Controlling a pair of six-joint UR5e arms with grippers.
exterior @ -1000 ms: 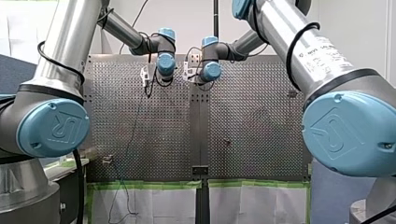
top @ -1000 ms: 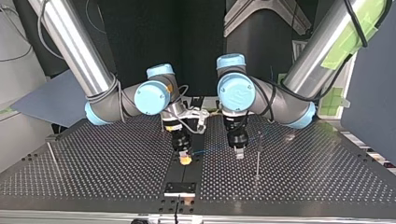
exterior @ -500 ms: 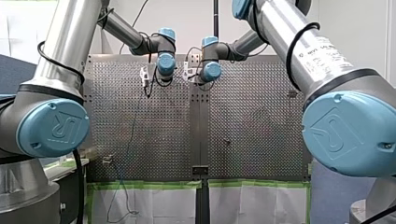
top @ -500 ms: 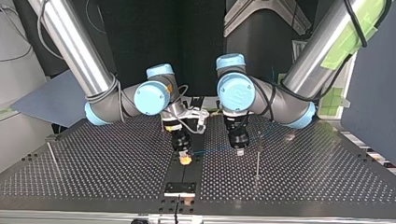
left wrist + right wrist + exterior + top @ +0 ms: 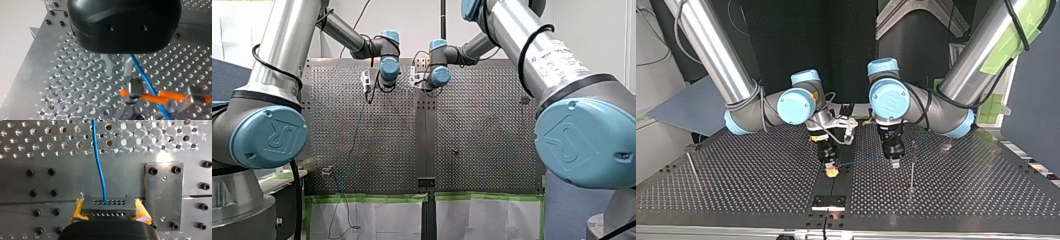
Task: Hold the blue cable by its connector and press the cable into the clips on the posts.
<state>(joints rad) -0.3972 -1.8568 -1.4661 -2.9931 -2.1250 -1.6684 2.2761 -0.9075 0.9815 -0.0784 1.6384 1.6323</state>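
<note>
The grey connector (image 5: 108, 204) sits between the yellow pads of my right gripper (image 5: 109, 212), which is shut on it. The thin blue cable (image 5: 99, 165) runs straight ahead from it over the perforated plate. In the top view my right gripper (image 5: 831, 171) hangs low at the middle, and the cable (image 5: 863, 160) stretches across to my left gripper (image 5: 895, 163). In the left wrist view my left gripper (image 5: 118, 73) is open with nothing between its metal fingers. The cable (image 5: 143, 75) passes just beside one finger, down to a clip with orange pins (image 5: 150, 98).
A thin upright post (image 5: 911, 167) stands close beside my left gripper, on the side away from my right gripper. Another post (image 5: 691, 165) stands near the top view's left edge. A bolted metal plate (image 5: 163, 195) lies beside the connector. A small black plate (image 5: 828, 201) sits near the table's front edge.
My left gripper's fingers have parted and stand off the cable. My right arm has shifted slightly toward the top view's left, with the connector still in its pads.
</note>
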